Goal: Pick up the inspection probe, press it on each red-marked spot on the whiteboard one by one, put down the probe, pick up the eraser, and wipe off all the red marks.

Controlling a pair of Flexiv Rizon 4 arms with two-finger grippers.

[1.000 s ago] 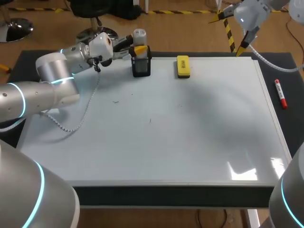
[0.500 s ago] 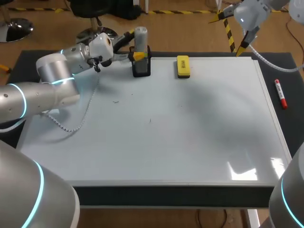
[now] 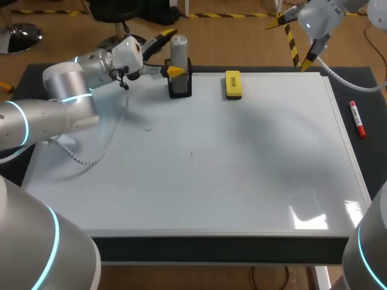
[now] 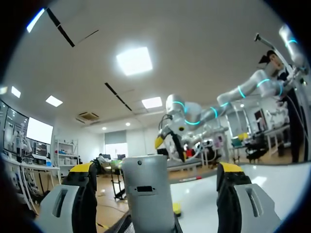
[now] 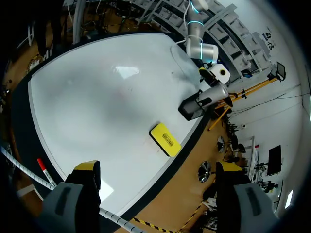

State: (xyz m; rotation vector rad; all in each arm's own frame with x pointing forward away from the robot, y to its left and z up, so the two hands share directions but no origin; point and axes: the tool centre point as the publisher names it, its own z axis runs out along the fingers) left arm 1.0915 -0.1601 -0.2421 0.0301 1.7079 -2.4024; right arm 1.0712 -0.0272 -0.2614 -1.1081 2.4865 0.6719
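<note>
The inspection probe (image 3: pixel 178 48), a grey cylinder, stands upright in a black holder (image 3: pixel 180 86) at the whiteboard's (image 3: pixel 242 169) far edge. My left gripper (image 3: pixel 172 53) is open around it; in the left wrist view the probe (image 4: pixel 147 194) stands between the spread fingers (image 4: pixel 80 194) with a gap on each side. The yellow eraser (image 3: pixel 233 84) lies just right of the holder. My right gripper (image 3: pixel 291 42) hangs open and empty above the far right corner, looking down on the eraser (image 5: pixel 165 138) and the probe (image 5: pixel 211 94). I see no red marks, only faint dark specks (image 3: pixel 147 128).
A red marker (image 3: pixel 357 119) lies on the dark mat to the right of the whiteboard. A white coiled cable (image 3: pixel 91 158) from my left arm trails over the board's left part.
My left gripper has opened from its grip on the probe, leaving it standing in the holder, and the wrist has lifted slightly. The right arm has not moved.
</note>
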